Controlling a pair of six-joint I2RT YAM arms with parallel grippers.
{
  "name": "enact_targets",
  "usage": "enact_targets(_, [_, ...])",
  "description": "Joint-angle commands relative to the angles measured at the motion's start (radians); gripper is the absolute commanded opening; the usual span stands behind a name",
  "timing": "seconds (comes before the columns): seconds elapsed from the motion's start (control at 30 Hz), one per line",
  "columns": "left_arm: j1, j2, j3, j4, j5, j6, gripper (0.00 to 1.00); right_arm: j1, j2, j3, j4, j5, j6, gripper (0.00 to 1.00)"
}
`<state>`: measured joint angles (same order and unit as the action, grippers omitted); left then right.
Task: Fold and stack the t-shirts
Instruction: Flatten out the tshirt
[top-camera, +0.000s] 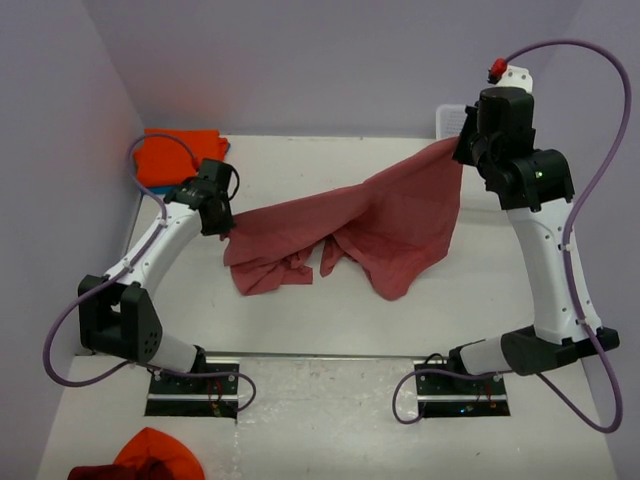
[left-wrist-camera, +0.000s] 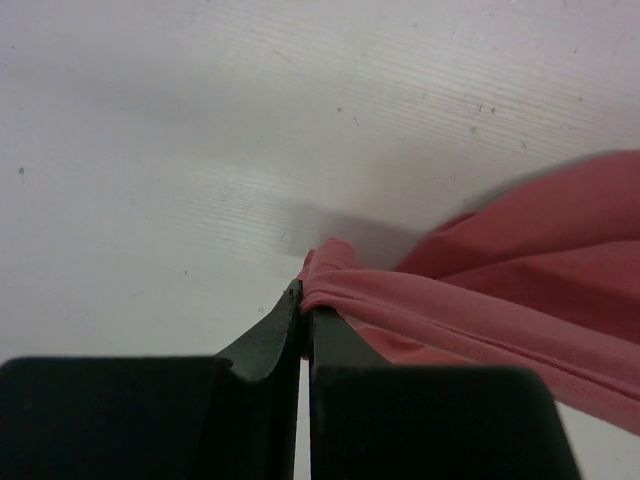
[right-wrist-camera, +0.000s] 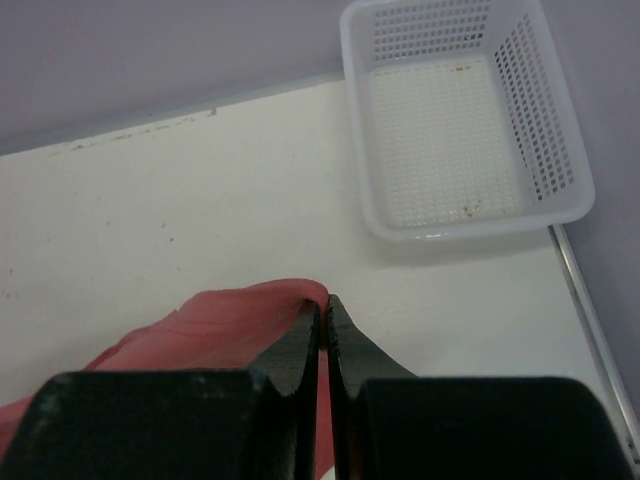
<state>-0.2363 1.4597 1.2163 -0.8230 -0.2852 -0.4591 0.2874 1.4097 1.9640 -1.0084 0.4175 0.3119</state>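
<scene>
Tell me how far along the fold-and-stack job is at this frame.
Done: an orange t-shirt looks folded at the far left corner. In hand: the salmon-red t-shirt hangs stretched between the left gripper and the right gripper, both shut on it. Left: folding and stacking it; bunched orange and dark red cloth lies at the near left.

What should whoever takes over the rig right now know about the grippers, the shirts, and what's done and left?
Left gripper: jaws shut on one edge of the red shirt, low over the table.
Right gripper: jaws shut on the opposite edge, raised near the basket.
The red shirt hangs stretched between the arms, its middle sagging onto the table, unfolded.
Back left: orange shirt, lying flat, apparently folded.
Near left: cloth bundle, orange and dark red.
Left to do: lay the red shirt flat, fold it, stack it; probably the bundle next.
</scene>
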Motion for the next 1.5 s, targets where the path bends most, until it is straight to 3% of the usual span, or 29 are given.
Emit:
enact_targets(0.0, [-0.003, 0.010, -0.026, 0.030, -0.042, 0.014, 0.00, -0.031, 0.017, 0.058, -0.002, 0.003, -0.031, 0.00])
enact_targets(0.13, [-0.003, 0.036, -0.026, 0.016, -0.095, 0.002, 0.00, -0.065, 0.057, 0.145, -0.002, -0.019, -0.065, 0.00])
enact_targets(0.3, [-0.034, 0.018, 0.092, -0.105, -0.377, -0.061, 0.00, -0.091, 0.086, 0.272, 0.001, -0.062, -0.103, 0.00])
enact_targets(0.53, [-0.047, -0.191, 0.245, -0.090, -0.520, -0.053, 0.00, -0.091, -0.050, 0.204, 0.178, -0.152, -0.160, 0.00])
enact_targets(0.8, [-0.047, -0.358, 0.419, 0.067, -0.471, 0.155, 0.00, -0.091, -0.150, 0.357, 0.197, -0.281, -0.243, 0.00])
enact_targets(0.97, [-0.047, -0.436, 0.502, 0.156, -0.388, 0.250, 0.00, -0.090, -0.244, 0.345, 0.248, -0.376, -0.252, 0.00])
enact_targets(1.13, [-0.047, -0.565, 0.497, 0.306, -0.208, 0.326, 0.01, -0.090, -0.345, 0.326, 0.304, -0.538, -0.251, 0.00])
enact_targets(1.47, [-0.046, -0.748, 0.463, 0.521, -0.065, 0.408, 0.03, -0.091, -0.511, 0.306, 0.439, -0.758, -0.232, 0.00])
